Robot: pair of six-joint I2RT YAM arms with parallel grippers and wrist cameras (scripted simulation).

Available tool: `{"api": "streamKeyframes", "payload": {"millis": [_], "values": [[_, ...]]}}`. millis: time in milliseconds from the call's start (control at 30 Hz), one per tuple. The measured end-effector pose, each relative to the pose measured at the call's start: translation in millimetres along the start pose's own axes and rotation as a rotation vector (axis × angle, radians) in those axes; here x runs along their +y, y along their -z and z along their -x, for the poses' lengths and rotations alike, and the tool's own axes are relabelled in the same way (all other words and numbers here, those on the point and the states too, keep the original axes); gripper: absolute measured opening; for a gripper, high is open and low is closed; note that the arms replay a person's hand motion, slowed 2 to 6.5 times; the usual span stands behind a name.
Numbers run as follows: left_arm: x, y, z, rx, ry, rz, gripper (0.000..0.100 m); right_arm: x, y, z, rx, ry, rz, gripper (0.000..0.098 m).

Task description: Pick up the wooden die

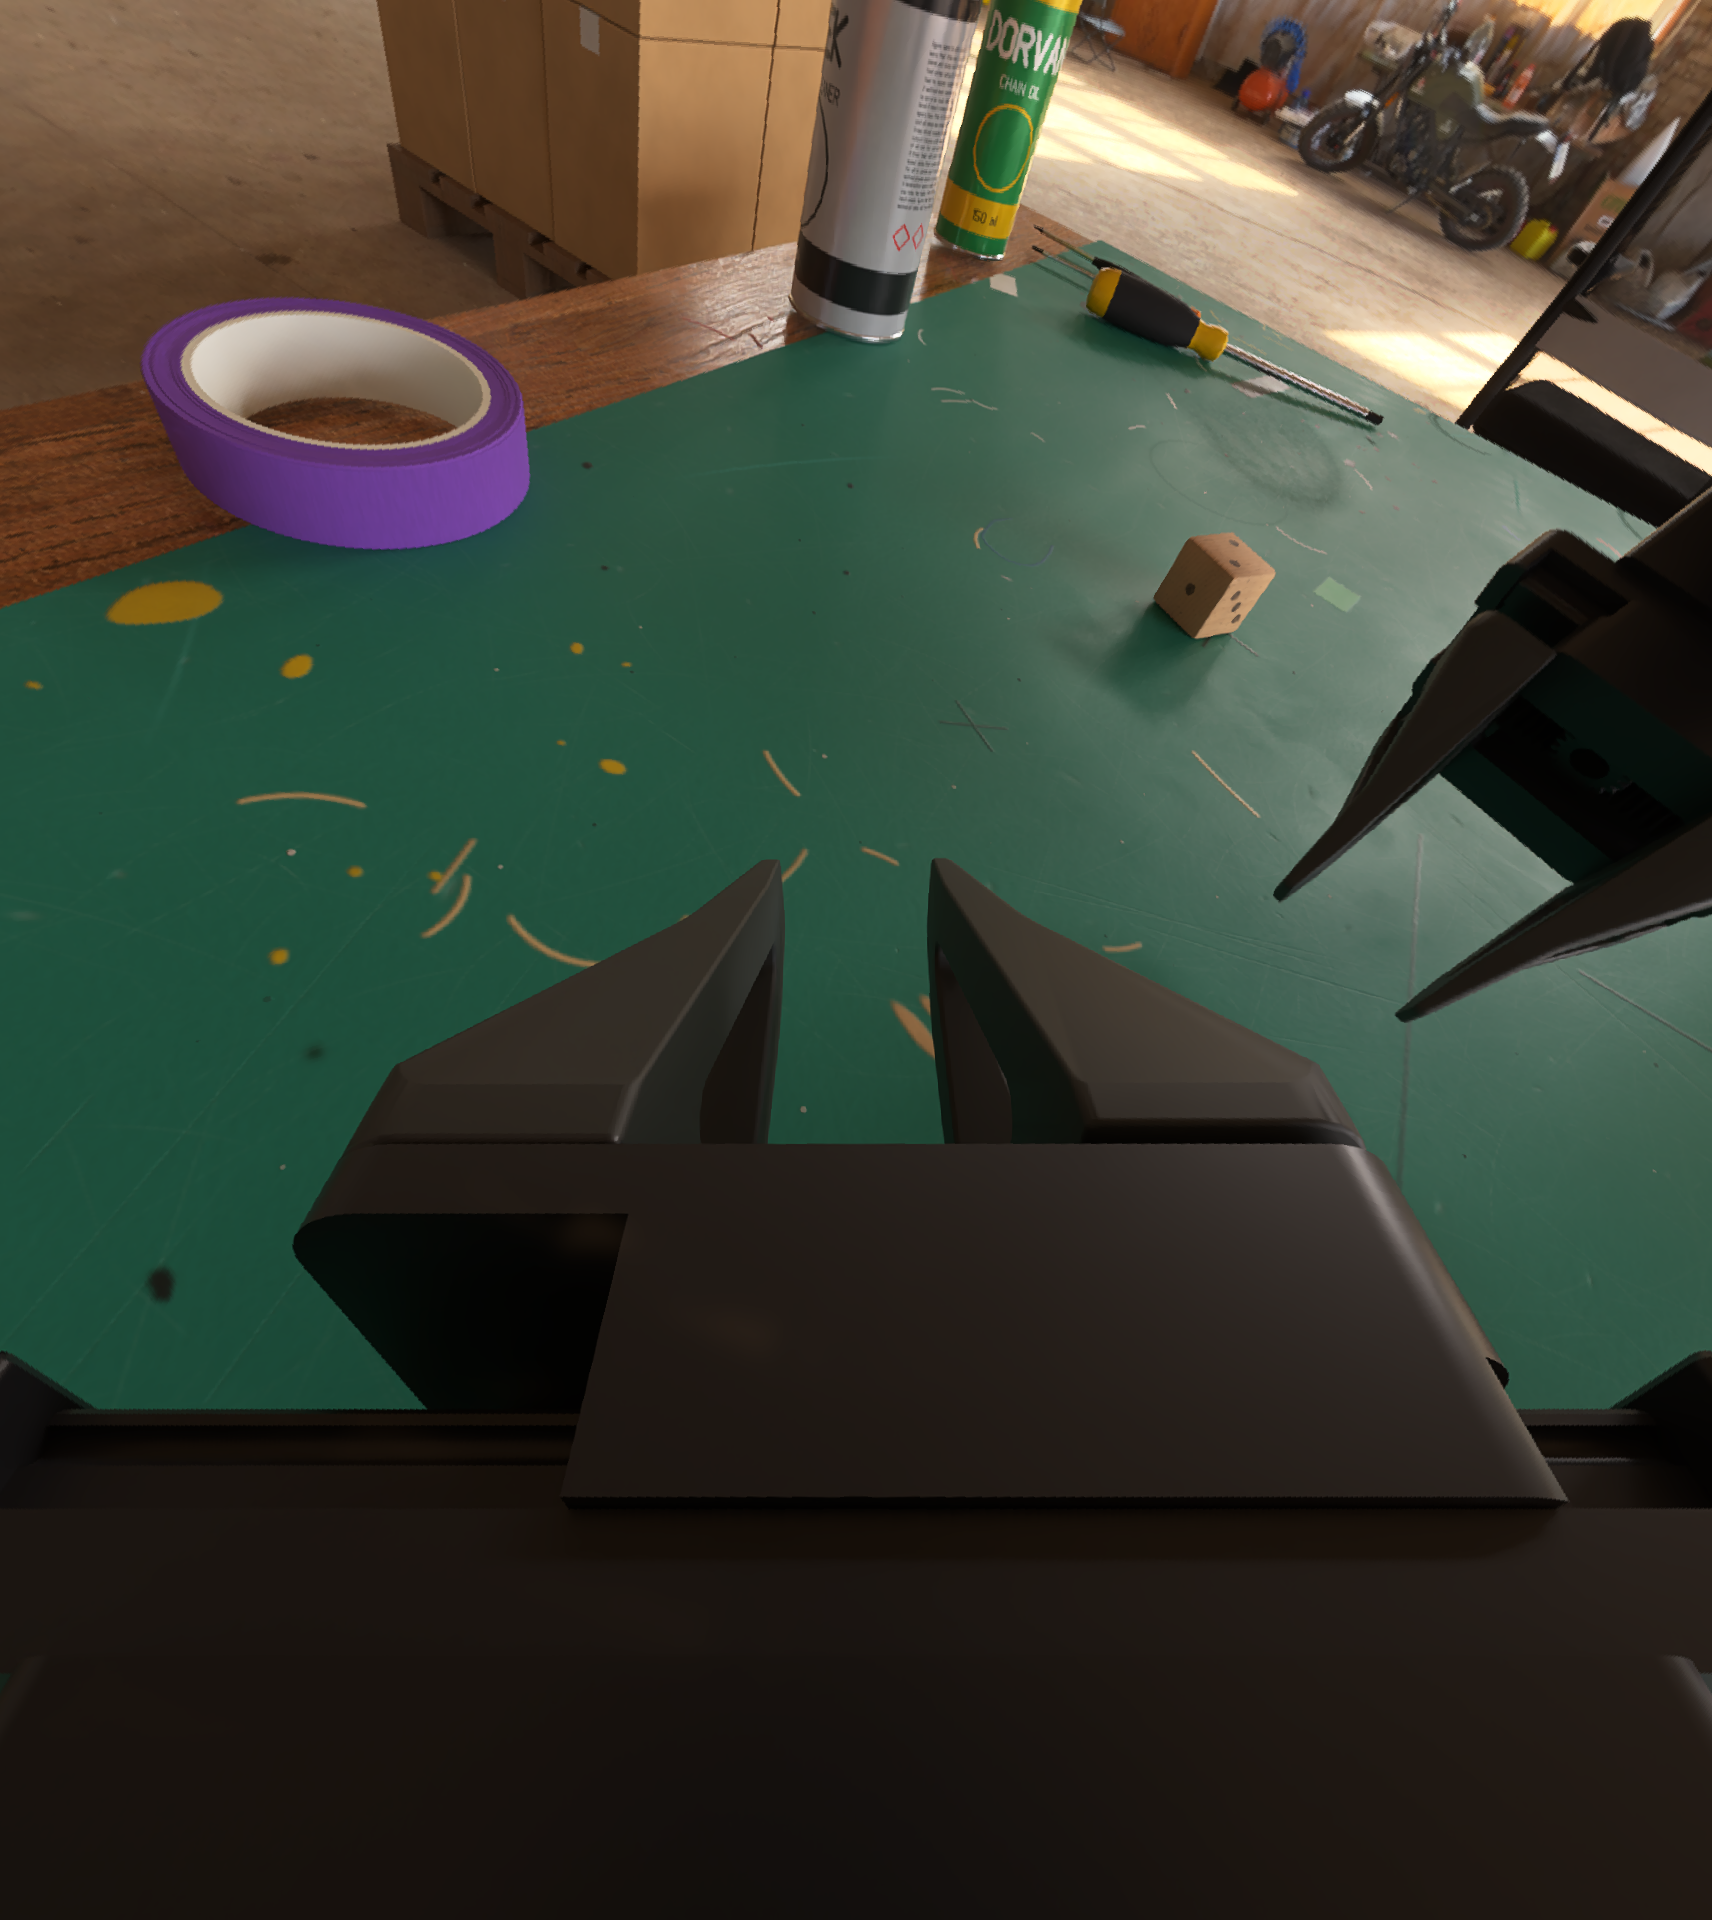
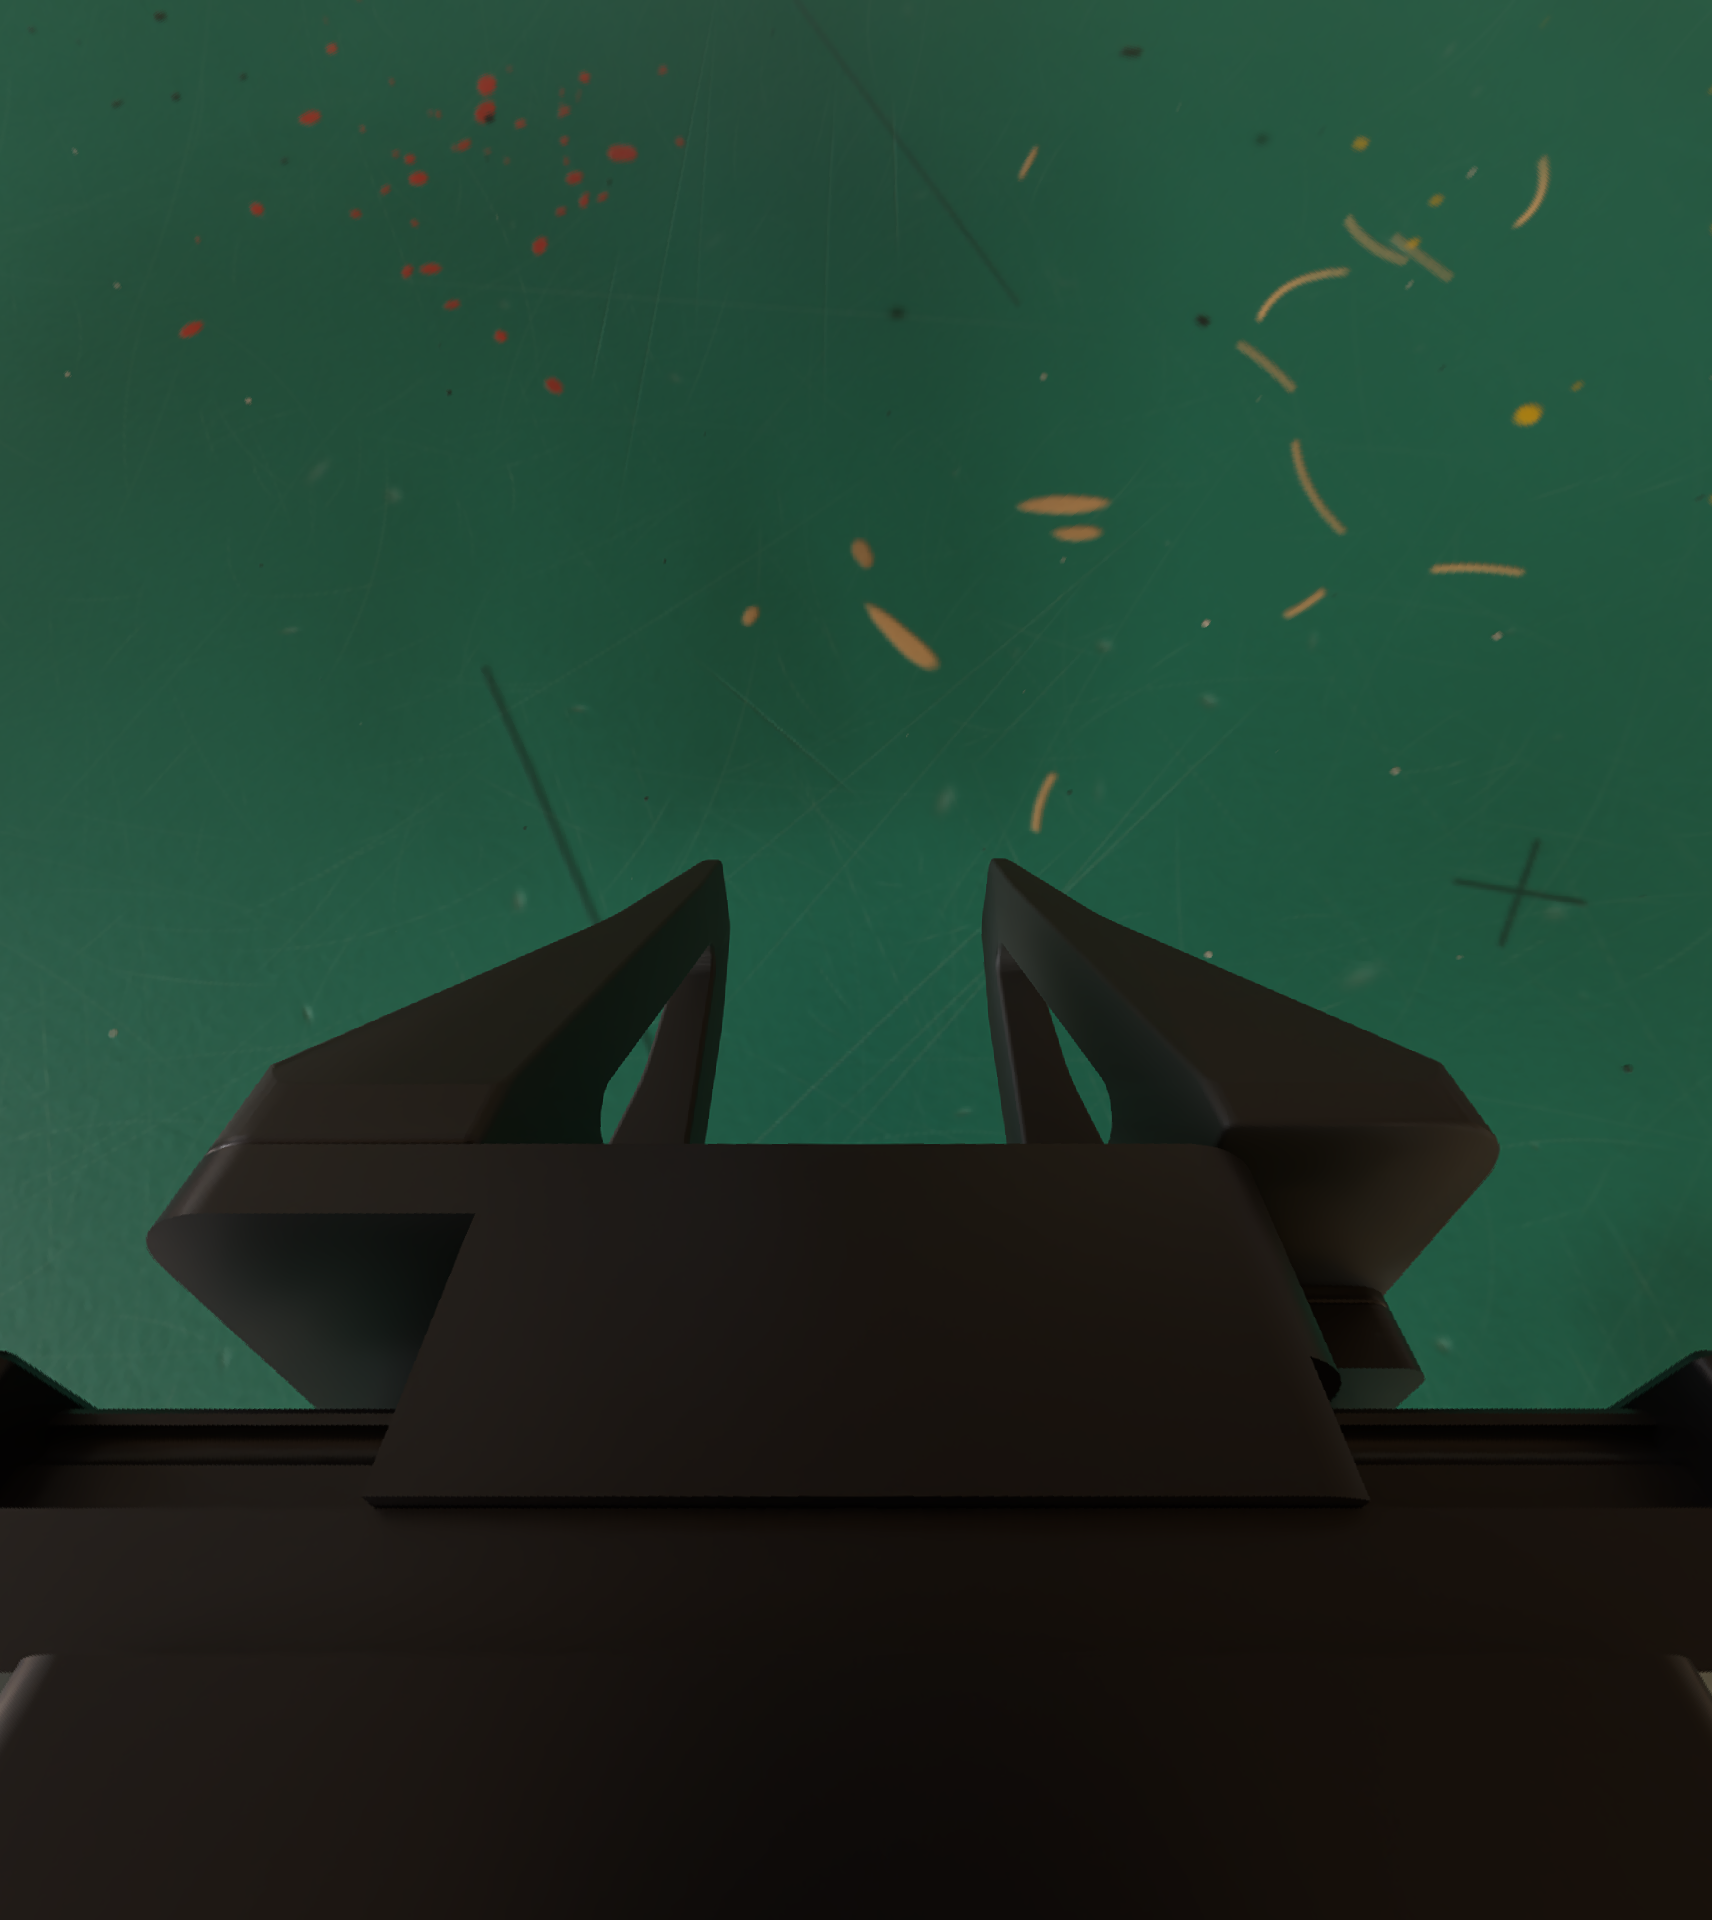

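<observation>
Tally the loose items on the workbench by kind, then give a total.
Wooden die: 1
Purple tape roll: 1
Spray cans: 2, one silver, one green
Screwdriver: 1
Total: 5

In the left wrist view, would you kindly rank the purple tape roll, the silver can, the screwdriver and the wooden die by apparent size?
1. purple tape roll, nearer the camera
2. silver can, top cut off, so unsure against the tape
3. screwdriver
4. wooden die

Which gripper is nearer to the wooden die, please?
Right. The right gripper hangs just beside the wooden die; the left gripper sits farther back across the mat.
</observation>
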State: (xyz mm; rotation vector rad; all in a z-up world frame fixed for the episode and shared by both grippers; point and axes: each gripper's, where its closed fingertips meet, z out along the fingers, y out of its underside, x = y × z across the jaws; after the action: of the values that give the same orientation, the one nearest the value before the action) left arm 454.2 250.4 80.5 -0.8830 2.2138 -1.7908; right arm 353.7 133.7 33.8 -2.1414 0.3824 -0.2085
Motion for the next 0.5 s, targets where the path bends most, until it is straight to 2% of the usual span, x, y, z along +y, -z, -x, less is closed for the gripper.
{"api": "streamKeyframes", "payload": {"millis": [233,500], "values": [[-3,2,7,-0.028,0.013,-0.036,0.023,13,-7,1,-0.045,-0.06,0.105,0.0405],[-3,3,10,-0.04,0.009,-0.053,0.023,14,-7,-1,-0.046,-0.076,0.108,0.0382]]}}
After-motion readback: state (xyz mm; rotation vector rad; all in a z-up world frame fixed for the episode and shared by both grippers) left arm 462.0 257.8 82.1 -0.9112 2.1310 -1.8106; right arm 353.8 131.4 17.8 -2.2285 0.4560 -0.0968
